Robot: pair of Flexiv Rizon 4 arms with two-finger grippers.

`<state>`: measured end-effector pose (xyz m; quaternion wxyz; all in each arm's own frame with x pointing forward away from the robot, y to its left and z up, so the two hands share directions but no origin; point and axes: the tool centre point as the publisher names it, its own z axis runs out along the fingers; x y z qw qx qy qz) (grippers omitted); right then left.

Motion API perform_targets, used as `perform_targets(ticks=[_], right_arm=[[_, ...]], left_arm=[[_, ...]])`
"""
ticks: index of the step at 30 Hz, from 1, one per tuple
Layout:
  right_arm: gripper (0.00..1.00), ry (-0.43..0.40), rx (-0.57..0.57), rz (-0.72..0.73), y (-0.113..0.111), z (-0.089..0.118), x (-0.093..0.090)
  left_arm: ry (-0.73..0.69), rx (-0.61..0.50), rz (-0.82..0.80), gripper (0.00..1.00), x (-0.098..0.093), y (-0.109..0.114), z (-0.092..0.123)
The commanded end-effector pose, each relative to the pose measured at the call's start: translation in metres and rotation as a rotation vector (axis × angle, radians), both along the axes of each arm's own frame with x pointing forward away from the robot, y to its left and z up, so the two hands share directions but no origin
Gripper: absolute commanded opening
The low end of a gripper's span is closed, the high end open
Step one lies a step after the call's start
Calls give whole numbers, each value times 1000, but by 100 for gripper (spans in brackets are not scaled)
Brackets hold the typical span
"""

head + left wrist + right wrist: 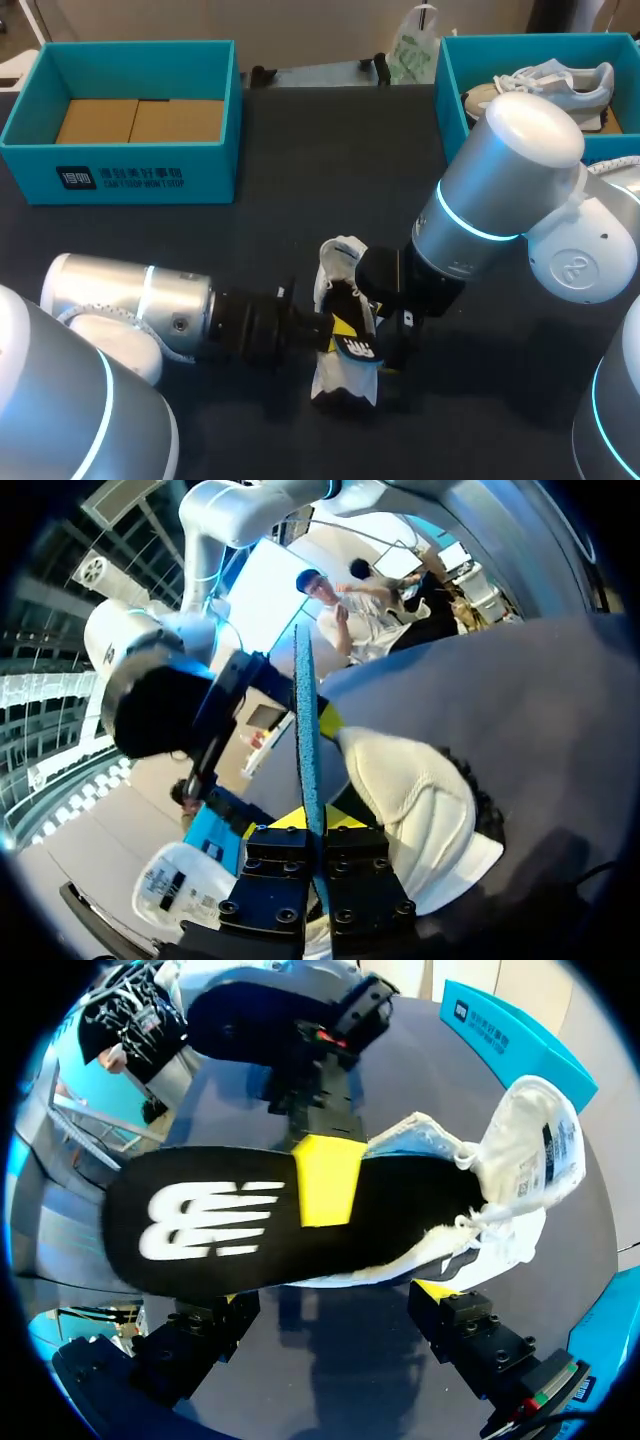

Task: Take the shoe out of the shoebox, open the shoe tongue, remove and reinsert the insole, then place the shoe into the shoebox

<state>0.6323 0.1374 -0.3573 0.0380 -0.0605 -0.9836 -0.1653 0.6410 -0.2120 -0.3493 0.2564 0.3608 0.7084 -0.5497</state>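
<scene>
A white shoe (338,382) lies on the dark table in front of me, its tongue (340,258) folded up and back. The black insole (358,346) with a white logo sticks out of the shoe. My left gripper (333,328) is shut on the insole. In the left wrist view the insole (308,750) shows edge-on between the closed fingers of the left gripper (322,825), with the shoe (420,810) beside it. My right gripper (396,345) stands open close by the shoe. In its own view the right gripper (340,1295) is spread wide, with the insole (230,1225) and tongue (530,1150) just ahead.
A teal shoebox (120,170) with a brown cardboard floor stands at the back left. A second teal box (445,90) at the back right holds another pale shoe (545,85). Dark bare table lies between the boxes and the arms.
</scene>
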Motion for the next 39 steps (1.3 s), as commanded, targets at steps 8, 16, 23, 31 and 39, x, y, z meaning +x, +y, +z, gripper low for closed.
perform_targets(ticks=[8, 16, 23, 31, 39], right_arm=[[100, -1, 0, -1, 1, -1, -1], [100, -1, 0, -1, 1, -1, -1], [100, -1, 0, -1, 1, -1, -1], [100, -1, 0, -1, 1, -1, -1], [100, -1, 0, -1, 1, -1, -1]], left_arm=[[-5, 8, 21, 0, 9, -7, -6], [35, -16, -5, 34, -1, -4, 6], [19, -44, -18, 35, -12, -4, 21], [10, -44, -25, 20, -20, -9, 27], [-12, -6, 0, 0, -21, -14, 25]])
